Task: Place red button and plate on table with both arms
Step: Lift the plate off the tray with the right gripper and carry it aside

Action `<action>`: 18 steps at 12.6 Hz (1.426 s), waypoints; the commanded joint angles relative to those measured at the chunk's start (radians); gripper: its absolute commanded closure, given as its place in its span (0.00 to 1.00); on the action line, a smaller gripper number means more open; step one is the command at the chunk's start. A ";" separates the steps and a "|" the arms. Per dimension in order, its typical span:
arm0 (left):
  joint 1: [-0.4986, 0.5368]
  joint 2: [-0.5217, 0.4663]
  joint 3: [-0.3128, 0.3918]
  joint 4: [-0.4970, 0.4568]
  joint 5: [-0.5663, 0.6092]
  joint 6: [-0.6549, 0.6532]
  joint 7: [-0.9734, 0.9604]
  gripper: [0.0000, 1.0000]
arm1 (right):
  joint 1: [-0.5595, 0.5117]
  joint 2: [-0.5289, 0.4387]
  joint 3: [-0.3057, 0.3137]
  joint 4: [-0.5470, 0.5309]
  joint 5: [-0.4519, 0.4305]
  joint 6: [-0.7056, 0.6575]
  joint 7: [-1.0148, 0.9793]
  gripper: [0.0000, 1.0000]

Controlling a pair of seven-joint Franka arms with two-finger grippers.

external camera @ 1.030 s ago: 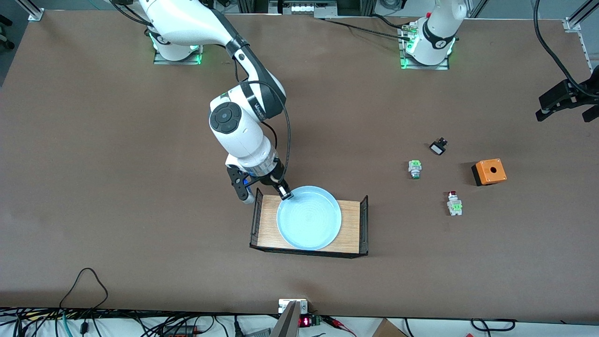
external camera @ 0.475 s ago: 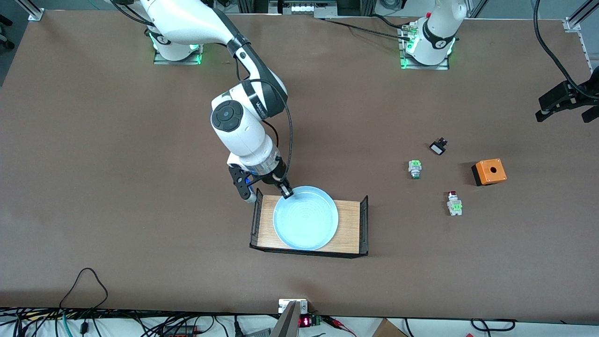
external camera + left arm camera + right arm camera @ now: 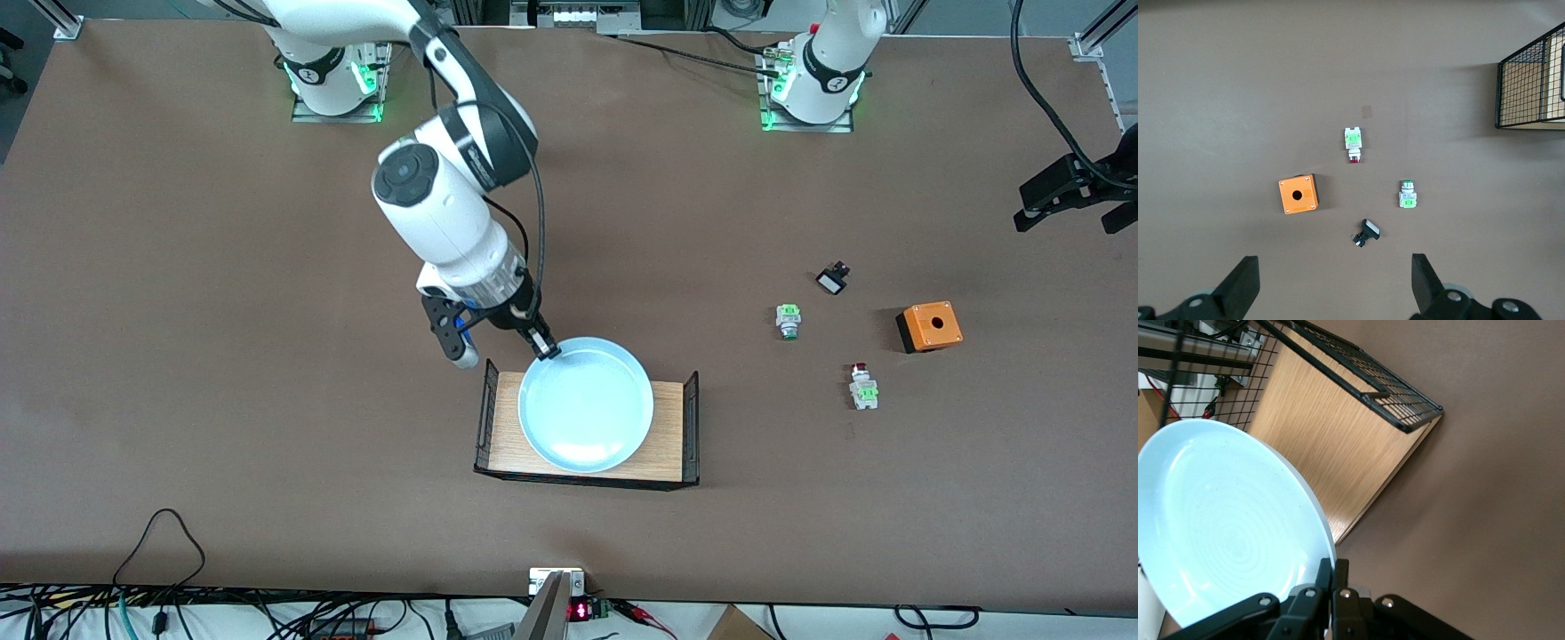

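My right gripper (image 3: 544, 349) (image 3: 1333, 567) is shut on the rim of the pale blue plate (image 3: 587, 409) (image 3: 1225, 533). It holds the plate tilted over the light-wood tray (image 3: 507, 418) (image 3: 1331, 453), with the gripped side raised. The red button (image 3: 862, 388) (image 3: 1353, 141) lies on the brown table (image 3: 267, 356) toward the left arm's end. My left gripper (image 3: 1334, 260) hangs open high over the table near the buttons, holding nothing. The left arm waits.
An orange box (image 3: 930, 325) (image 3: 1298, 194), a green-and-white switch (image 3: 788, 320) (image 3: 1407, 195) and a black-and-white button (image 3: 832, 280) (image 3: 1367, 232) lie near the red button. The tray has black wire ends (image 3: 1528, 87). My left gripper (image 3: 1071, 187) juts in at the table's edge.
The right gripper's fingers closed fully on the plate's rim, and the right arm rose, lifting that side of the plate off the tray. The left arm and the buttons stayed put.
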 commanded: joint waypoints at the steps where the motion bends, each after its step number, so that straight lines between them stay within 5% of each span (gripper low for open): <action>1: -0.003 0.002 -0.001 0.005 0.014 0.002 0.002 0.00 | -0.011 -0.089 -0.002 -0.021 -0.012 -0.100 -0.035 1.00; 7: 0.000 0.004 0.002 0.013 0.011 0.002 0.009 0.00 | -0.191 -0.246 0.001 -0.088 0.017 -0.349 -0.431 1.00; 12: 0.000 0.004 0.006 0.014 -0.001 -0.002 0.017 0.00 | -0.352 -0.280 -0.001 -0.131 0.041 -0.478 -0.797 1.00; 18: 0.000 0.005 0.005 0.011 -0.003 -0.002 0.017 0.00 | -0.549 -0.367 -0.001 -0.367 0.017 -0.529 -1.274 1.00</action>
